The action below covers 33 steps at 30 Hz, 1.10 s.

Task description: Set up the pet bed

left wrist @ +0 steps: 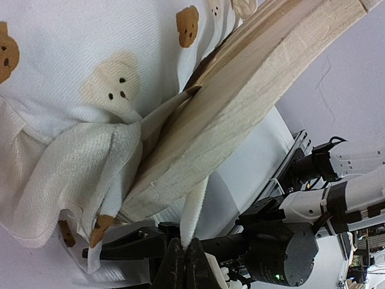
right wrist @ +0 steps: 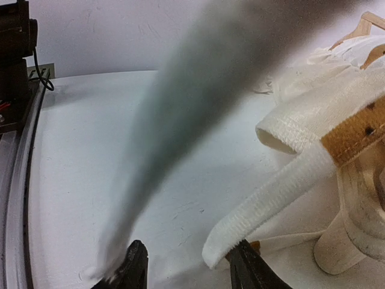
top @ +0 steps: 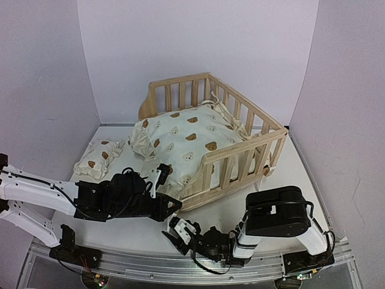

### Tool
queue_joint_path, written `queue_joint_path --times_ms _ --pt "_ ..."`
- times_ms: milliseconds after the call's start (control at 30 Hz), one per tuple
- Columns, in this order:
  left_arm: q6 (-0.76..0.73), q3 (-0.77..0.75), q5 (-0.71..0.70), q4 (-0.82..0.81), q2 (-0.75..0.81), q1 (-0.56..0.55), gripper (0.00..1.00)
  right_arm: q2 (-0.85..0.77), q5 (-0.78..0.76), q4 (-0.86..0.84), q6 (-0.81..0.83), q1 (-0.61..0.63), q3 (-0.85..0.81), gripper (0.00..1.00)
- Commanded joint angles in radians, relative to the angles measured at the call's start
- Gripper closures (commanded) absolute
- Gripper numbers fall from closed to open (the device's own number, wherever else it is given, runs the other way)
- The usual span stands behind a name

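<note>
The pet bed's pine frame [top: 240, 152] stands mid-table with the bear-print cushion [top: 186, 135] inside it, and the small pillow [top: 99, 158] lies on the table to its left. At the frame's front left corner my left gripper [top: 174, 206] [left wrist: 183, 248] is shut on a white tie [left wrist: 194, 211] that hangs from under the wooden rail [left wrist: 240, 102]. Just below it, my right gripper [top: 171, 232] [right wrist: 189, 269] is open. The end of another tie [right wrist: 271, 198] rests against its right finger [right wrist: 246, 268]. A blurred grey strap [right wrist: 180, 120] crosses close to that camera.
The cushion's ruffle [left wrist: 72, 174] spills over the frame's front corner. The frame's wooden foot [right wrist: 355, 232] stands right of my right gripper. White table [right wrist: 90, 150] lies to its left, with the metal base rail [right wrist: 18, 180] at the edge. My right arm's wrist [left wrist: 289, 253] is close beside my left gripper.
</note>
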<state>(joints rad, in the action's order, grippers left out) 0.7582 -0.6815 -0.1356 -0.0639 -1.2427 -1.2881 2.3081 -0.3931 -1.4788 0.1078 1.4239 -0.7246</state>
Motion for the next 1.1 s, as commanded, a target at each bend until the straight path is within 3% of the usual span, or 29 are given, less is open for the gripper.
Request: queue_joint_path --times_ms 0,133,233,533,667,800,867,933,1067 --pt "-0.015 -0.047 -0.02 0.022 0.038 0.004 1.0 0.012 -0.023 -0.06 -0.016 -0.009 -0.02 0.53" --pt "-0.014 -0.049 -0.014 0.024 0.034 0.004 1.0 -0.002 -0.017 -0.061 -0.024 -0.011 -0.005 0.61" --pt "-0.011 -0.054 -0.006 0.024 0.024 0.004 1.0 -0.002 -0.016 -0.063 -0.029 -0.014 -0.019 0.73" --pt "-0.014 -0.059 0.002 0.025 0.016 0.005 1.0 0.006 -0.02 -0.072 -0.04 -0.022 -0.041 0.75" --pt "-0.016 -0.054 -0.001 0.027 0.023 0.004 1.0 -0.012 0.011 -0.074 -0.059 -0.022 -0.014 0.9" --pt "-0.024 -0.055 0.026 0.03 0.0 0.004 1.0 -0.174 0.045 -0.041 -0.164 -0.022 0.164 1.0" --pt "-0.032 -0.064 0.058 0.03 -0.03 0.004 1.0 -0.316 0.047 0.073 -0.257 -0.021 0.276 1.0" --pt "-0.031 -0.072 0.085 0.028 -0.057 0.003 1.0 -0.464 0.076 0.294 -0.338 -0.022 0.342 1.0" --pt "-0.027 -0.079 0.11 0.018 -0.109 0.003 1.0 -0.696 0.07 0.846 -0.393 -0.025 0.28 1.0"
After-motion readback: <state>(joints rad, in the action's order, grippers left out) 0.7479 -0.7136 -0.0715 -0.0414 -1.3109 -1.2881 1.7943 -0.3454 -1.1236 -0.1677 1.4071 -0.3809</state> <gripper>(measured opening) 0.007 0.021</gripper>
